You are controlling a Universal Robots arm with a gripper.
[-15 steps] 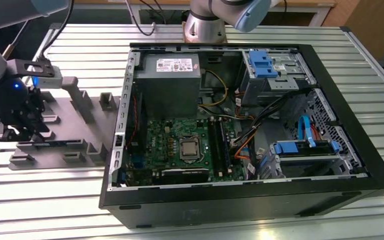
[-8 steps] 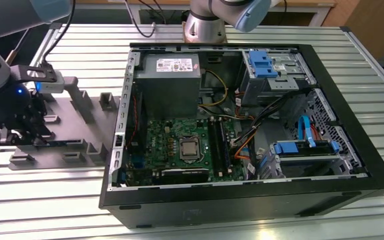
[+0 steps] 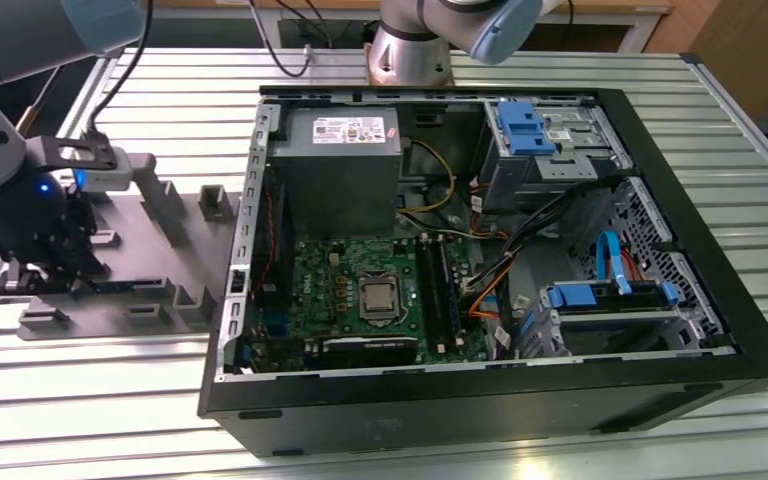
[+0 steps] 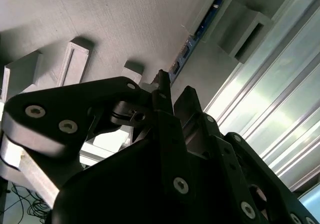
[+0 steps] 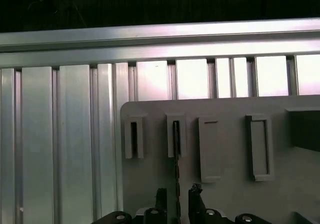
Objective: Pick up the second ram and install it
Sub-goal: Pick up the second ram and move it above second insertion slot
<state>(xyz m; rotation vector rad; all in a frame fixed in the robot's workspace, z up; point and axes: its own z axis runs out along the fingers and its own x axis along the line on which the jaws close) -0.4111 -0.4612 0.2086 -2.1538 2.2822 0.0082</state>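
- Gray plastic holder plate (image 5: 225, 109) lies on the ribbed aluminium table (image 5: 60, 134), beside the open computer case (image 3: 491, 400) on the exterior view's left.
- The second ram (image 5: 176, 156) stands on edge on that plate. One end sits in a slotted holder block (image 5: 176, 121) and the rest runs toward the gripper (image 5: 178, 194). In the second wrist view it reads as a dark strip with blue flecks.
- Pincer state: the two fingertips (image 5: 161, 194) are apart, one on each side of the stick. A gap shows on both sides, so nothing is clamped.
- Handling, as a judgement: light, stiff and thin, and it will not bend kindly. The chips and contact edge are fragile (bare board, easily scraped).
- Best hold is likely on the two flat faces near the top edge, away from the contacts and about mid-length, so it does not tip.
- Counts in the first wrist view: one ram on the plate, four pale slotted blocks in a row, one gripper with two fingers.
- Counts in the exterior view: one motherboard (image 3: 357, 290), with its long black slots (image 3: 435, 290) beside the processor (their number I cannot tell).
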